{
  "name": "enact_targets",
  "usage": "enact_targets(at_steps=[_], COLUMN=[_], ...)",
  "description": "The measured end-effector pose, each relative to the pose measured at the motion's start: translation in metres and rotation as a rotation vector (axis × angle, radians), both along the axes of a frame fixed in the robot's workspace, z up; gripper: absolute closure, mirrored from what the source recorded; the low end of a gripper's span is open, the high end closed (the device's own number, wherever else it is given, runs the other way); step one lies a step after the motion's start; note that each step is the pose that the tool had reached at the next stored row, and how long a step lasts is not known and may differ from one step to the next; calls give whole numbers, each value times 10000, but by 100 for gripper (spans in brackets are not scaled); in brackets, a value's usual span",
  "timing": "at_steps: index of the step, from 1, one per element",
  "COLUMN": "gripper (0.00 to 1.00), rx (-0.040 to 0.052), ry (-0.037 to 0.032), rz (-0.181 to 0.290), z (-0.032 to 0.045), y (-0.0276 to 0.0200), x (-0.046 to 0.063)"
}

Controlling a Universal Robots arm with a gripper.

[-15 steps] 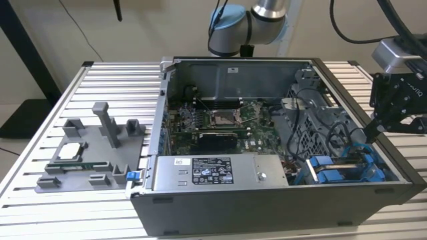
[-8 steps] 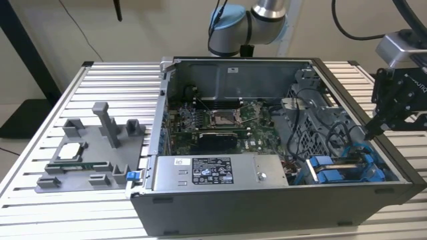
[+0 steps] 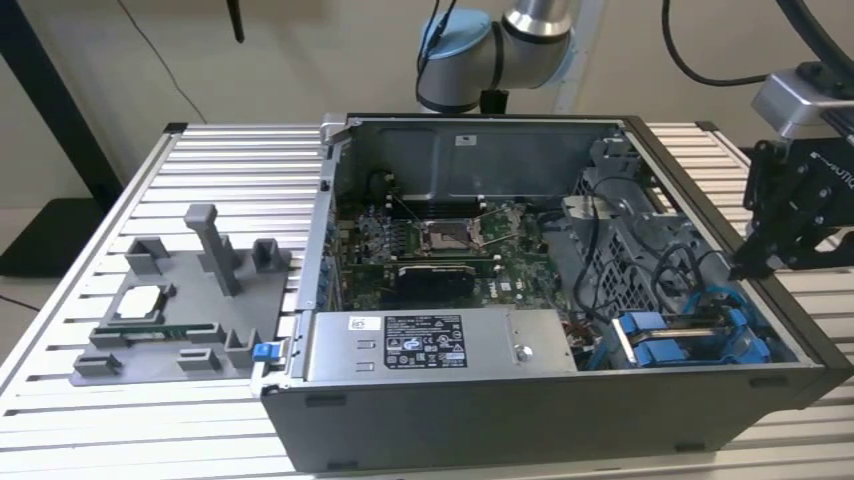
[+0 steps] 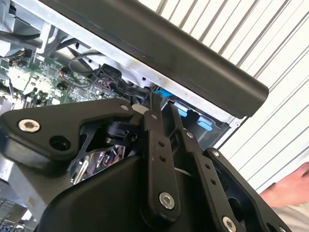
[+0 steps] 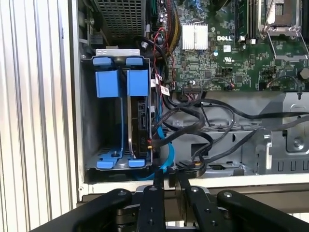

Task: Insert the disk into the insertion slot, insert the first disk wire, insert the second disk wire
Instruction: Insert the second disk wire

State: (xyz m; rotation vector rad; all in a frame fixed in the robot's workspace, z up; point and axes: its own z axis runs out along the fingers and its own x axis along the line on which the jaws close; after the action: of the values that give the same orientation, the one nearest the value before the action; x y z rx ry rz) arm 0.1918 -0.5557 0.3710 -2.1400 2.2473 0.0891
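Black-linked and drawn narrow, the gripper point(image 5: 169, 178) has its jaws almost together, and we see nothing pinched between them. In the exterior view it hangs at three o'clock of the case point(image 3: 534, 420), just above the rim. Nearest its tips in the first wrist view are a blue wire point(image 5: 168, 154) and a tangle of black wires point(image 5: 193, 121). Just beyond these lies the slot point(image 5: 89, 121), at four o'clock of the case in the exterior view. The disk point(image 5: 140, 125) sits on edge inside it, between blue tabs. We cannot tell whether any wire is plugged into the disk.

We judge snagging to be the risk. Jaws this narrow would push a wire aside rather than straddle it, and a caught loop could tug at the disk.

The first wrist view alone gives us the disk seated in its bay. The exterior view adds the power supply point(image 3: 427, 345) between seven and eight o'clock. The second wrist view catches a person's hand point(image 4: 289, 186) beyond the case wall.
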Motion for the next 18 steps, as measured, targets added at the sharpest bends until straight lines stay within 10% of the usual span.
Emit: enact_targets(at_steps=[14, 15, 18], gripper=[0, 100, 100], rx=[-15, -15, -15], ry=[33, 32, 33], rz=[-1, 0, -1], z=[-56, -56, -56], y=[1, 1, 0], x=[-5, -5, -7])
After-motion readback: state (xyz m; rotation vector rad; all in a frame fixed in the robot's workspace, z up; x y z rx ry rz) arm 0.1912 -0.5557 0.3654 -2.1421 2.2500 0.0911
